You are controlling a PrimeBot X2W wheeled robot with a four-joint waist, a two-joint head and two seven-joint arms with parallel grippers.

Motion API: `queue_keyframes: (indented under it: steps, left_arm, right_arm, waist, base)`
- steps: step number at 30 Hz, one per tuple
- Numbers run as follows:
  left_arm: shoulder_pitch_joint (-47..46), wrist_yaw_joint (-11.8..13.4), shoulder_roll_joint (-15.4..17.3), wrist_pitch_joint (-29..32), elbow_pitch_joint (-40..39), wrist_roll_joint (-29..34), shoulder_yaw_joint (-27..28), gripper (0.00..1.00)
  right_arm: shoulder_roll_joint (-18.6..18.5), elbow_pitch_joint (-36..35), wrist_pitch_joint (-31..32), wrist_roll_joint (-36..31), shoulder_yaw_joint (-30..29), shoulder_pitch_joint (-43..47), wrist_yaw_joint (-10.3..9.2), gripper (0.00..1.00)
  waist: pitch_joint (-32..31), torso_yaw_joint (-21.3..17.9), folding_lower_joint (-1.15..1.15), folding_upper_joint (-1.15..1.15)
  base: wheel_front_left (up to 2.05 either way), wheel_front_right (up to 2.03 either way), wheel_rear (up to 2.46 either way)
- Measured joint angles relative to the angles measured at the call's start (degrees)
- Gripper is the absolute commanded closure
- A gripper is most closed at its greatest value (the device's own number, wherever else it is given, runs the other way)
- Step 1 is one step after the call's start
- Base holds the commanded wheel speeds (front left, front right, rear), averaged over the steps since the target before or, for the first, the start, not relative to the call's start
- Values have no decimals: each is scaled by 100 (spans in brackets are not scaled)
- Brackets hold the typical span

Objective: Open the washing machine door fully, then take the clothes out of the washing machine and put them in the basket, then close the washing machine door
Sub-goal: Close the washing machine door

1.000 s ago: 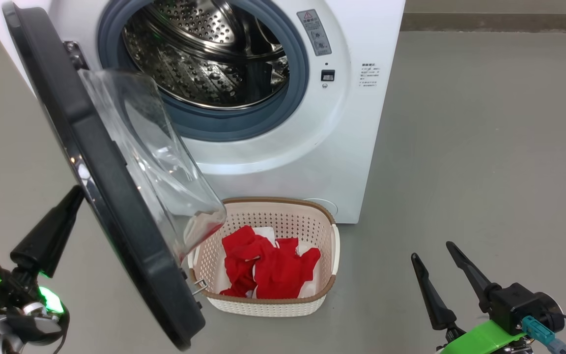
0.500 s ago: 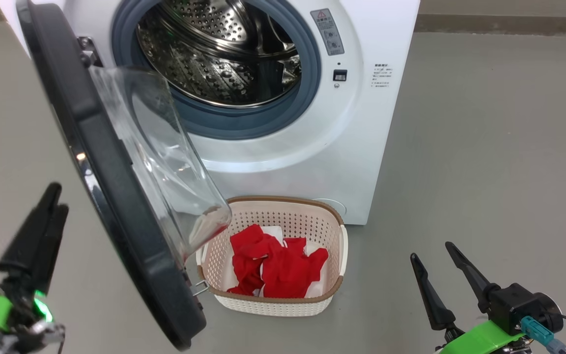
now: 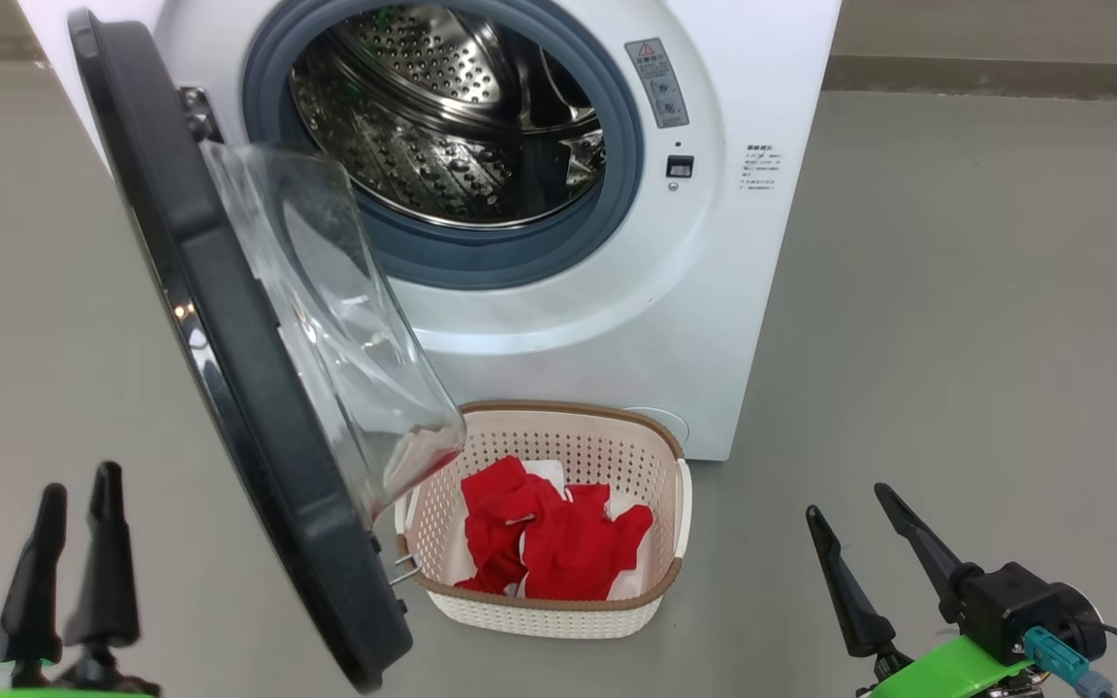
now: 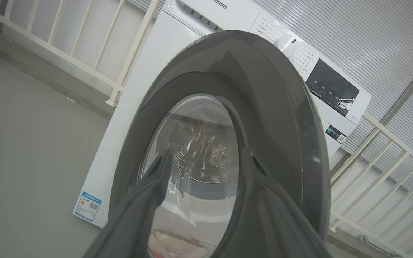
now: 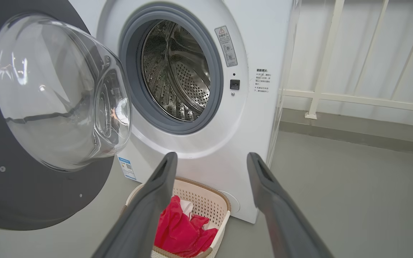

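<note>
Below the empty drum [image 3: 452, 116], clothes [image 3: 558, 543] lie in the basket [image 3: 539, 616]; our left gripper [image 3: 80, 482] and right gripper [image 3: 846, 499] gape empty; door [image 3: 248, 407] needs closing.

Washing machine door [image 3: 229, 368] open, drum empty, red clothes [image 3: 549, 538] in cream basket [image 3: 558, 616]

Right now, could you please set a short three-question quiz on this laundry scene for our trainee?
1. True or false: the clothes lie inside the basket.
2. The washing machine door is: A) shut, B) swung open, C) lying on the floor?
3. What shows inside the drum: laundry or bare steel?
Key: 1 true; 2 B; 3 bare steel, with no laundry visible.
</note>
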Motion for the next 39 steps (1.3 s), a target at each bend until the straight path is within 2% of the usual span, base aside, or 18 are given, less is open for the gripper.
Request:
queue_keyframes:
  steps: [4,6,10,16,20,28,39]
  left_arm:
    - [140,-21,286,-972,245,1159,-441,0]
    - [268,-49,447,-1237,354,1718,-714,0]
    - [485,-49,489,-1363,555,2644,-859,0]
    - [623,62,229,-1363,561,3563,-746,0]
    - [708,62,48,-1363,731,3719,-668,0]
    - [714,2,-108,-1363,892,3723,-516,0]
    - [712,-48,-157,-1363,912,3861,-459,0]
  right_arm:
    - [-2,7,0,1,43,0,0,0]
    - [-3,5,0,1,49,1,0,0]
    - [-3,3,0,3,40,3,0,0]
    - [11,-8,0,3,31,73,0,0]
    - [24,-8,0,2,30,74,0,0]
    - [24,-10,0,2,-14,71,0,0]
    - [27,-10,0,2,-15,68,0,0]
  waist:
    - [-41,-26,0,0]
    - [-64,-41,0,0]
    - [-87,-73,0,0]
    - [-59,-103,0,0]
    - [-30,-127,0,0]
    - [22,-156,0,0]
    - [41,-197,0,0]
  base:
    - [0,0,0]
    - [0,0,0]
    - [0,0,0]
    - [0,0,0]
    - [0,0,0]
    - [0,0,0]
    - [0,0,0]
